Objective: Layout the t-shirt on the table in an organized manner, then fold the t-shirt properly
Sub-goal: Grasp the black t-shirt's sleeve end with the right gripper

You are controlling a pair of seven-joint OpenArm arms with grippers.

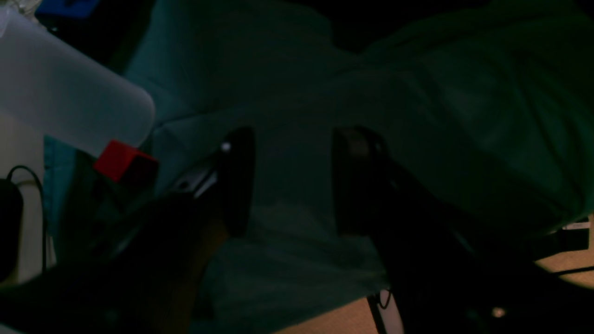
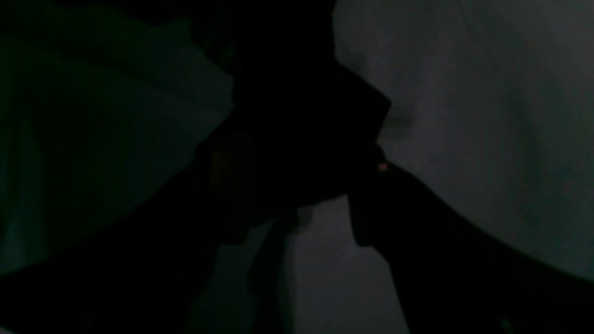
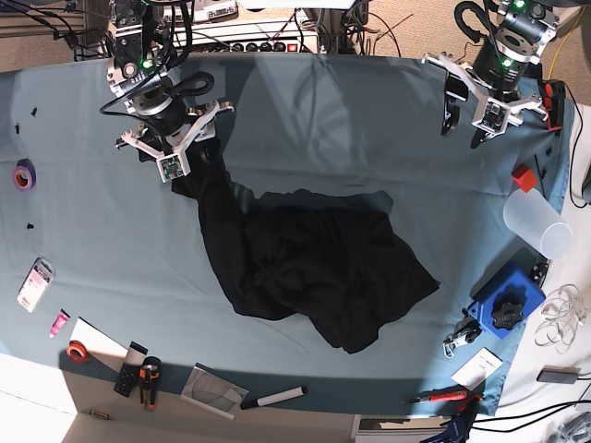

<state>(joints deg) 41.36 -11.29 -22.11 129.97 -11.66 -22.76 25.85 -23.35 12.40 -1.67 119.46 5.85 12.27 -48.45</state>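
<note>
no readable text, labels or numbers

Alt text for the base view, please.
A crumpled black t-shirt lies mid-table on the teal table, one end under the open right gripper at upper left. The left gripper hovers open and empty, upper right.

Purple tape roll [image 3: 24,173], red tape roll [image 3: 78,351], marker [image 3: 273,399], translucent cup [image 3: 536,224] (on its side), red block [image 3: 524,178]

Black t-shirt [image 3: 314,258], teal table [image 3: 92,231]
</note>
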